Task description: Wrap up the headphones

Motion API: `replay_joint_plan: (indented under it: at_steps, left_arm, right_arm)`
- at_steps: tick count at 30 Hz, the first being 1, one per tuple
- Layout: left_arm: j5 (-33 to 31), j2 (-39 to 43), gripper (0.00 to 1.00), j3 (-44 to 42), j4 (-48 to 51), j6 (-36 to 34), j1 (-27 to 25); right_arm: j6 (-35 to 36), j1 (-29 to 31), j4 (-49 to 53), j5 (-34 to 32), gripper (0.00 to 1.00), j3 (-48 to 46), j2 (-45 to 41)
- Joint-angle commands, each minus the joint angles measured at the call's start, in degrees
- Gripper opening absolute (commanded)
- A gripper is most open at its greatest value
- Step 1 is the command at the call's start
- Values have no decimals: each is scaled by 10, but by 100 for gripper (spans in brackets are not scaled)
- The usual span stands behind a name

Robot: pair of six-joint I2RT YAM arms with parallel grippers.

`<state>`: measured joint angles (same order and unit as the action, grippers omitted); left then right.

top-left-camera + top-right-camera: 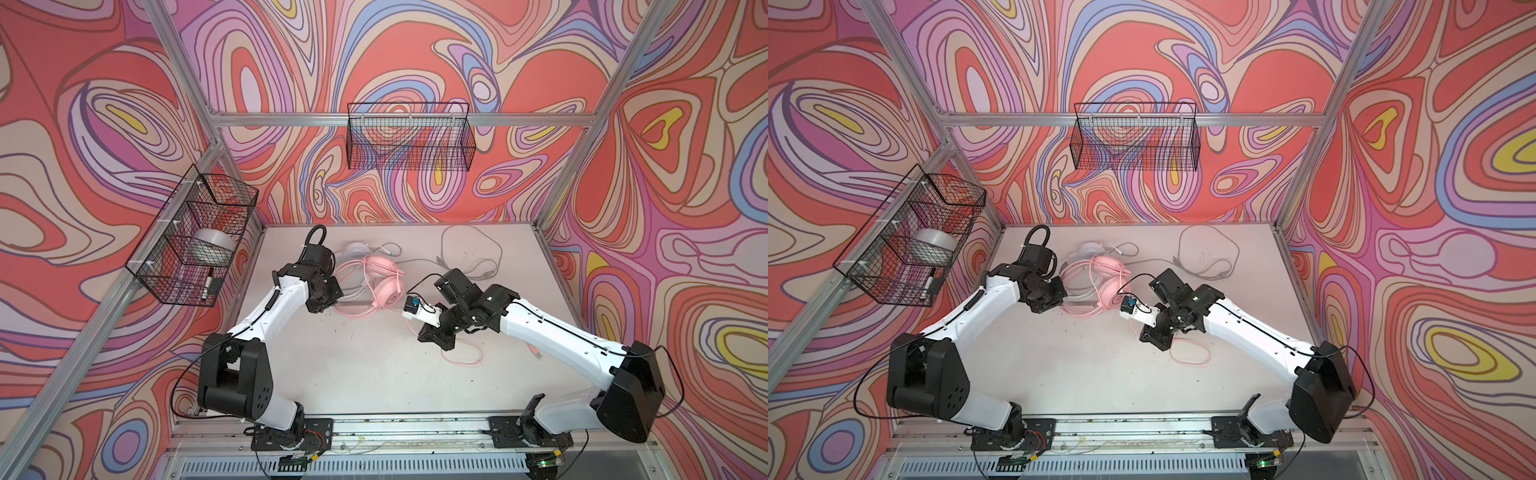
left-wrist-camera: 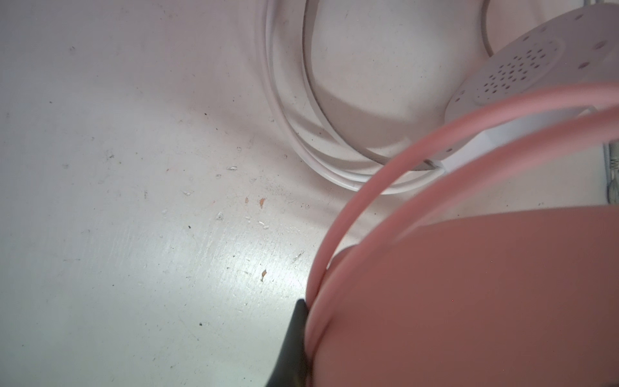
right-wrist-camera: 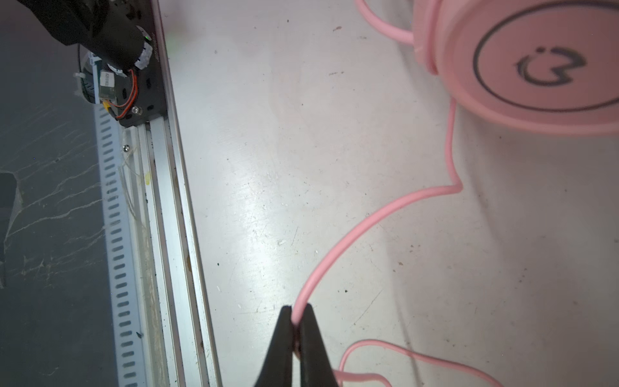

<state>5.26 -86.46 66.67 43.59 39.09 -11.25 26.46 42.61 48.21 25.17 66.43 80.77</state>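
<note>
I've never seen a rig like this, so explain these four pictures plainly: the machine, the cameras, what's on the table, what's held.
This is a two-armed robot: a white-and-black left arm and right arm, each ending in a two-fingered gripper. Two pictures look down from overhead, almost identically; the other two come from wrist cameras. On the scuffed white tabletop lie an all-pink over-ear headset and, farther back, a white plastic headset with a pale grey cord. The right gripper is shut on the thin pink cord. The left gripper seems clamped on the pink headset, though only one finger shows.
</note>
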Motion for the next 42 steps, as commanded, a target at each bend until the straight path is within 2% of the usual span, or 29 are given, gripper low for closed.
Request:
replay_joint_plan:
  at_steps: [1,17,32,37,42]
  left_arm:
    - [-7,-8,0,33,-1,9,2]
    - [-74,-54,0,65,35,5,0]
    - [-132,-103,0,84,73,-3,-35]
    - [-125,-112,0,91,72,-24,-46]
    - [-120,-112,0,90,78,-56,-58]
  right_arm:
    - [44,11,22,13,0,30,18]
    - [132,23,28,58,0,100,51]
    - [180,26,18,90,0,162,74]
    - [179,26,12,67,0,181,85]
    - [178,25,29,-9,0,216,103]
